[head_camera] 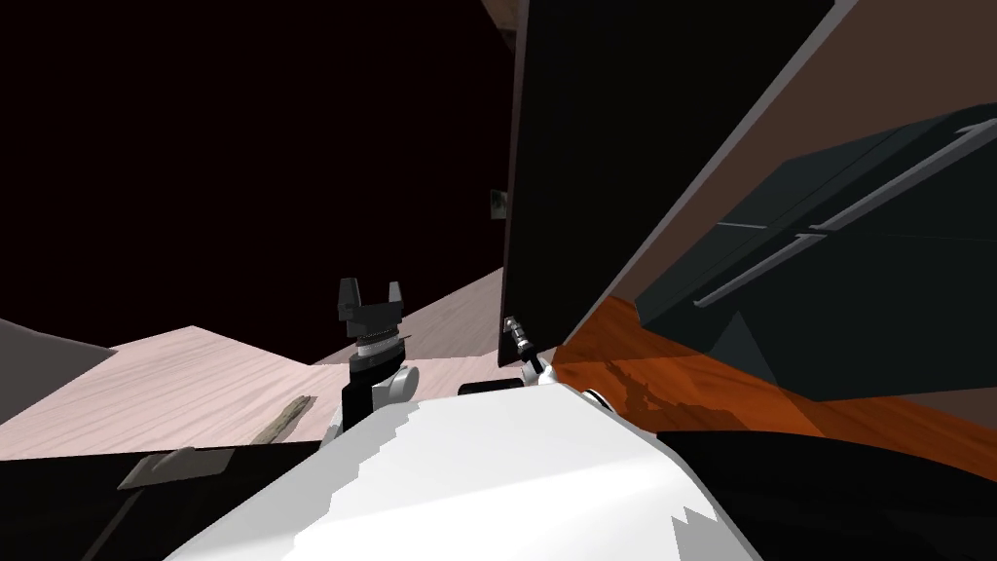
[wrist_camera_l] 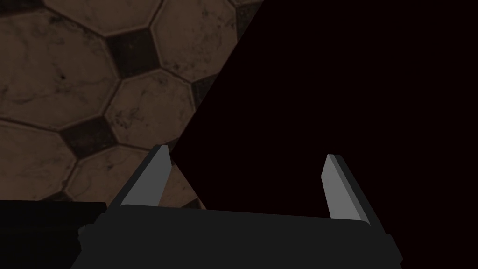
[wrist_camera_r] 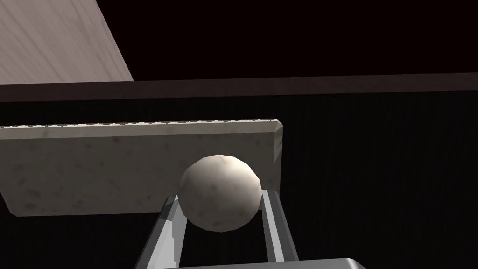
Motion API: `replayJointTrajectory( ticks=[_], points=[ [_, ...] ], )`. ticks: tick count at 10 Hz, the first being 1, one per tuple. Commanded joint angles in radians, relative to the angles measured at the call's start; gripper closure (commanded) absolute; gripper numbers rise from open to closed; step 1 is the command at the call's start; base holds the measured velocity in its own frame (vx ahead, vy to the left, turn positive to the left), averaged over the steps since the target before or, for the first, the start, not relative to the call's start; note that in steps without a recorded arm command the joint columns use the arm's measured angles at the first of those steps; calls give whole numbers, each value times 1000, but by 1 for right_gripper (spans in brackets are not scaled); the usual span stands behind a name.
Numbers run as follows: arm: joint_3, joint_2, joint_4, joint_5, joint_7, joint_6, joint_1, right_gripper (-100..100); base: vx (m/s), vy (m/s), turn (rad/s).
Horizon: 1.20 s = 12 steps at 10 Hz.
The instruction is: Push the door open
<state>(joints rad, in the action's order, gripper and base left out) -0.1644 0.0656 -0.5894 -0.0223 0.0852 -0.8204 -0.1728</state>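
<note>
Dark door (head_camera: pixel 594 175): tall panel right of centre, with a black area (head_camera: pixel 243 146) to its left. Right gripper (head_camera: pixel 512 327) is small and low, against the door's bottom edge. Left gripper (head_camera: pixel 371 288) is raised above the pale wood floor (head_camera: pixel 175 390), near that floor's far edge and apart from the door; its fingers (head_camera: pixel 349 294) are upright and spread. Right of the door lie an orange-brown floor (head_camera: pixel 682 380) and a dark appliance (head_camera: pixel 876 292) with two long bar handles.

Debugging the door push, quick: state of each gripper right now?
Left gripper: open, holding nothing.
Right gripper: jaws shut on the round pale knob.
</note>
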Motion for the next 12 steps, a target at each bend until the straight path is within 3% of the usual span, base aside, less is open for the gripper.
replayJointTrajectory(
  ticks=[1, 2, 3, 5, 6, 12],
  points=[
    [13, 15, -31, 6, -2, 6, 11, 100, 129, 71, -25],
    [13, 15, -31, 6, -2, 6, 11, 100, 56, 13, 31],
    [38, 20, -28, 18, -11, 8, 9, 100, 132, 88, -90],
    [58, 22, -26, 28, -19, 9, 8, 100, 211, 121, -89],
    [46, 18, -4, 24, -12, 2, 1, -100, -46, 48, -49],
    [38, 0, -19, 24, 1, 16, -5, -100, -247, 11, -31]
  ],
)
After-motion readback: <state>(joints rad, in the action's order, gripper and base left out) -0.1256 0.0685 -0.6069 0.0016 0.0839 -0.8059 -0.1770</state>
